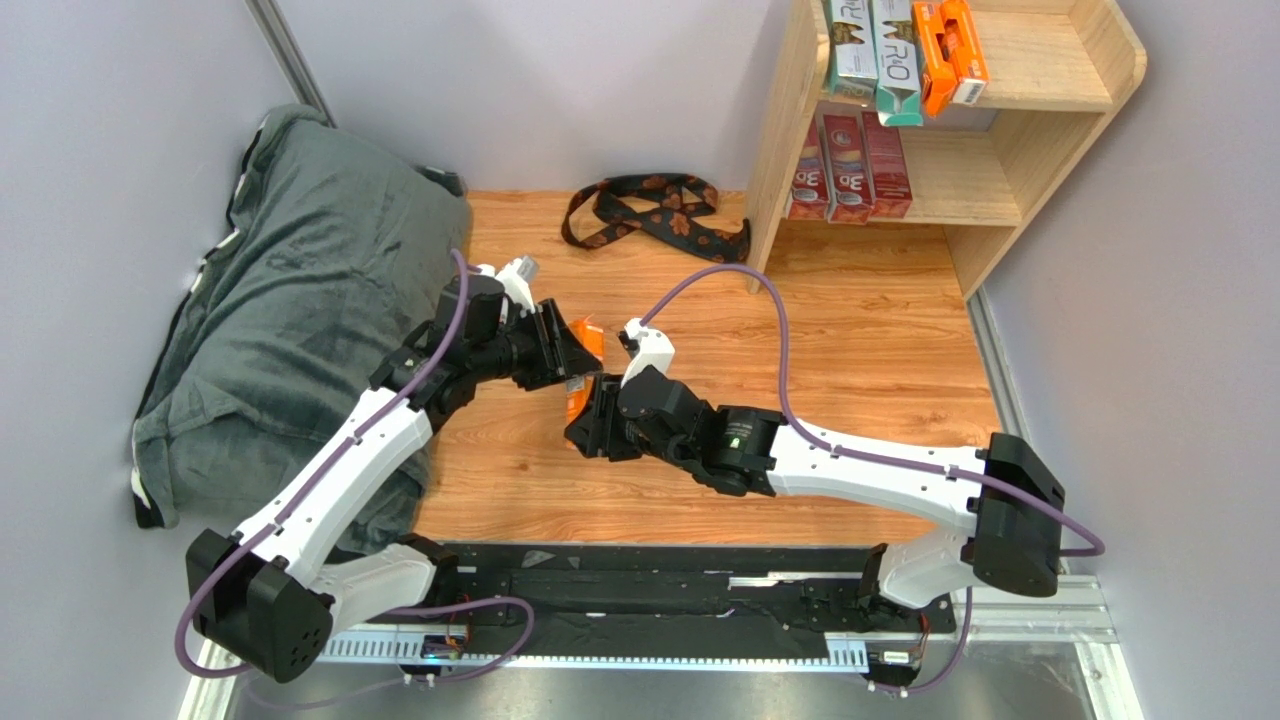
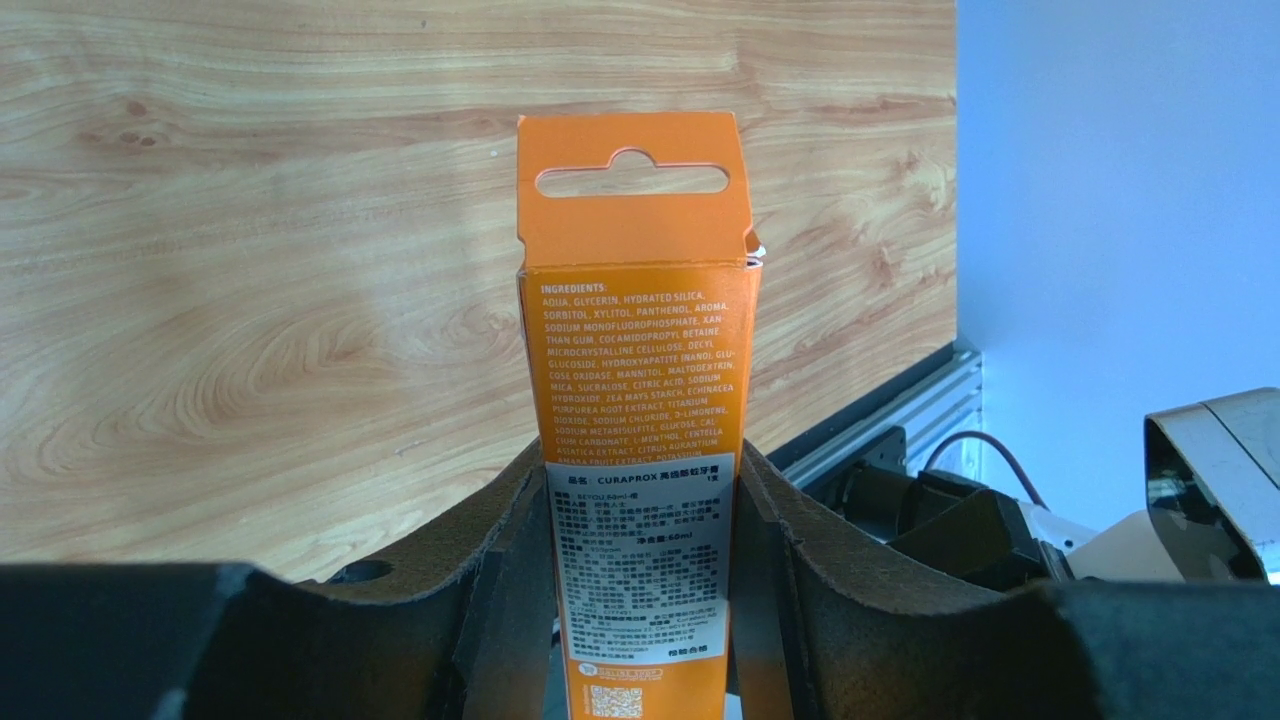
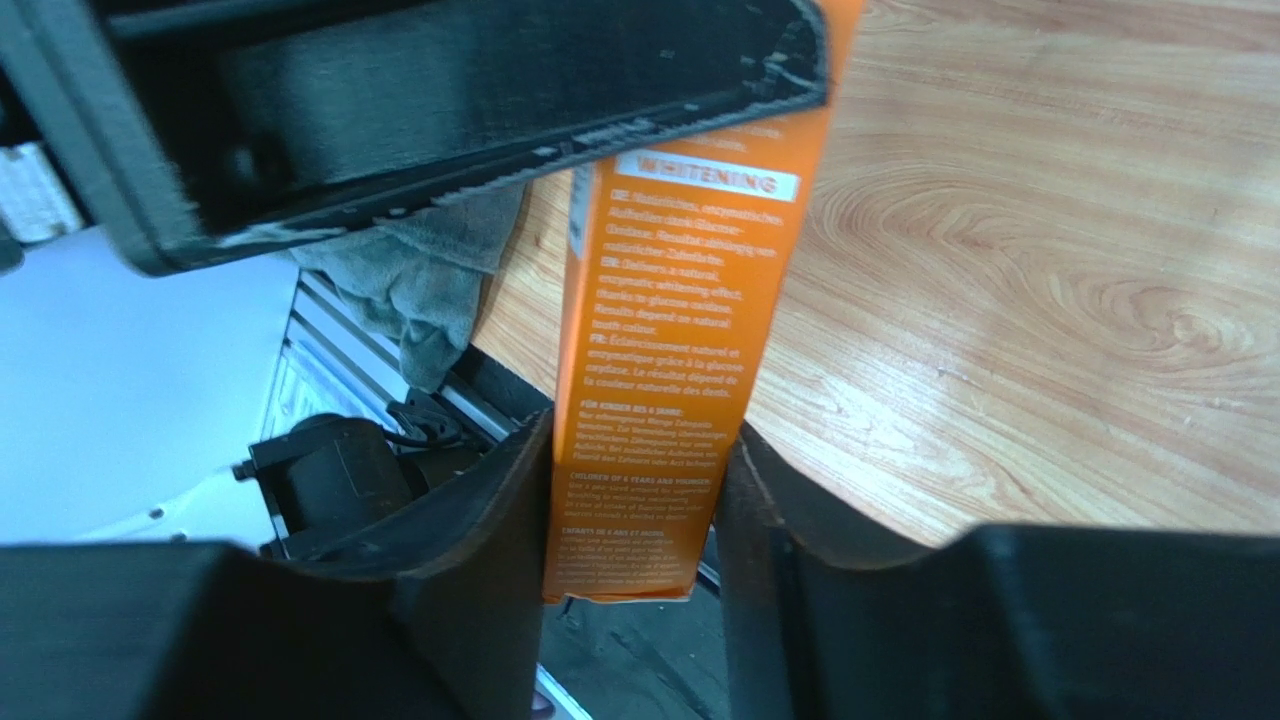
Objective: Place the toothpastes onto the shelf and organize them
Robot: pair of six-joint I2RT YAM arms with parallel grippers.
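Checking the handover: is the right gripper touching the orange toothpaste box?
Touching. The right wrist view shows the right gripper with both fingers flush against opposite sides of the orange toothpaste box, no gap showing.

Place: robotics lab | Cues: grey partition walls (image 1: 631,75), aluminium rail (image 1: 1037,623), wooden tabletop (image 1: 872,330)

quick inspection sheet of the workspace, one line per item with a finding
surface: wooden tabletop, no spills seen
job's things: shelf has three dark red boxes on the lower tier; silver-white box, teal box and orange boxes on top; one orange box is held mid-table
clutter: patterned strap beside the shelf; dark grey cloth heaped at left
grippers: left gripper shut on the orange box; right gripper shut on its other end
cables: purple cables along both arms
surroundings: grey walls, metal rail at near edge
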